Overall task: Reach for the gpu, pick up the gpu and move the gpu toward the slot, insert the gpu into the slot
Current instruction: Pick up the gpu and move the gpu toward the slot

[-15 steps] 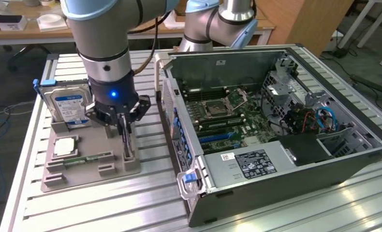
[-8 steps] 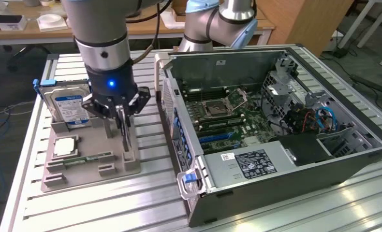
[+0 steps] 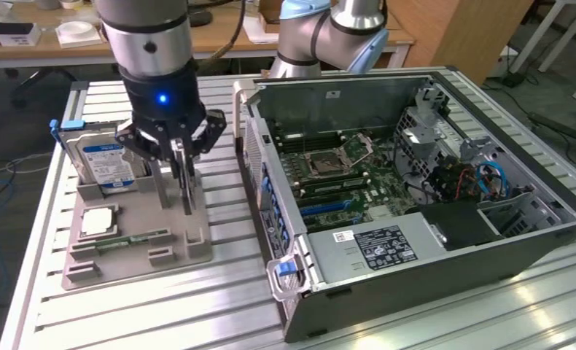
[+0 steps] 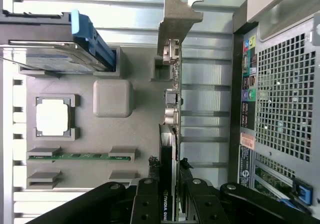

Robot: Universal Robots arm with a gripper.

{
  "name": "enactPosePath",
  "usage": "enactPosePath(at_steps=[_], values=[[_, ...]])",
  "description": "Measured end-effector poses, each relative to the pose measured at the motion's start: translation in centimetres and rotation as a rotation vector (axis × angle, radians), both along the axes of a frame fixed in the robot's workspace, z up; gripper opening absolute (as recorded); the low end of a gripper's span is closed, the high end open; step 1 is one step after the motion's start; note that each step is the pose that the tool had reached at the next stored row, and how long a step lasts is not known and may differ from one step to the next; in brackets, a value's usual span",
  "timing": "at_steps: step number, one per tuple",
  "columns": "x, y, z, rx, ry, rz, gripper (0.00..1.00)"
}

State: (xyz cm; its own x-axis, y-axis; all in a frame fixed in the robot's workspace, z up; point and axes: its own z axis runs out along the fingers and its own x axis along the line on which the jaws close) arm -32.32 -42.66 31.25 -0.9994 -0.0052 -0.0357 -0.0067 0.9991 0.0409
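Pick-up step in hand: grasp made, lift under way. Gripper (image 3: 181, 154) pinching the gpu (image 3: 185, 191) across its two flat faces, near the top edge. In the wrist view, fingers (image 4: 146, 200) pressed to either side of the thin card, metal bracket (image 4: 178, 19) at its far end. Gpu upright on its long edge over the grey tray (image 3: 162, 222), at 9 o'clock from the computer case (image 3: 346, 95) in the exterior view. Lower edge raised clear of the tray's holder. Around the card on the tray: hard drive (image 3: 105, 162) standing at 9 o'clock, just beside; processor chip (image 3: 98, 220) at 8 o'clock; memory stick (image 3: 133, 238) lying at 7 o'clock, near. Case lying open, motherboard (image 3: 337, 175) facing up, likely slot (image 3: 329, 207) at 3 o'clock from the card, well apart. Judged need for the next move: straight pull further up with no twist, firm pinch against any tilt, enough height to clear the hard drive and the near case wall, card edge square to the slot before any push down.
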Motion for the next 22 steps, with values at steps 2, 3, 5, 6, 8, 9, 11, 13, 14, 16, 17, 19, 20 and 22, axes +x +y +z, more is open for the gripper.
enactPosePath(at_steps=[2,3,5,6,8,9,11,13,14,16,17,19,20,22], values=[[0.0,0.0,0.89,0.0001,-0.0001,0.0,0.25],[0.0,0.0,1.35,0.0,0.0,0.0,0.25],[0.0,0.0,2.25,-0.0002,0.0,0.0,0.25],[0.0,0.0,2.72,-0.0003,-0.0001,0.0,0.25],[0.0,-0.01,3.62,-0.0021,0.0,0.0,0.25],[0.0,0.0,3.85,-0.0088,-0.0001,0.0,0.25],[0.0,0.0,4.19,-0.0264,-0.0003,0.0,0.25],[0.0,0.0,4.47,-0.0488,0.0001,0.0,0.25],[0.0,0.0,4.67,-0.0586,0.0,0.0,0.25],[0.0,0.03,5.37,-0.0671,0.0,0.0,0.25],[0.0,0.06,5.78,-0.0699,-0.0001,0.0,0.25],[0.0,0.11,6.65,-0.075,0.0,0.0,0.25],[0.0,0.14,7.1,-0.0773,0.0,-0.001,0.25],[0.0,0.16,7.9,-0.0839,-0.0001,-0.001,0.25]])
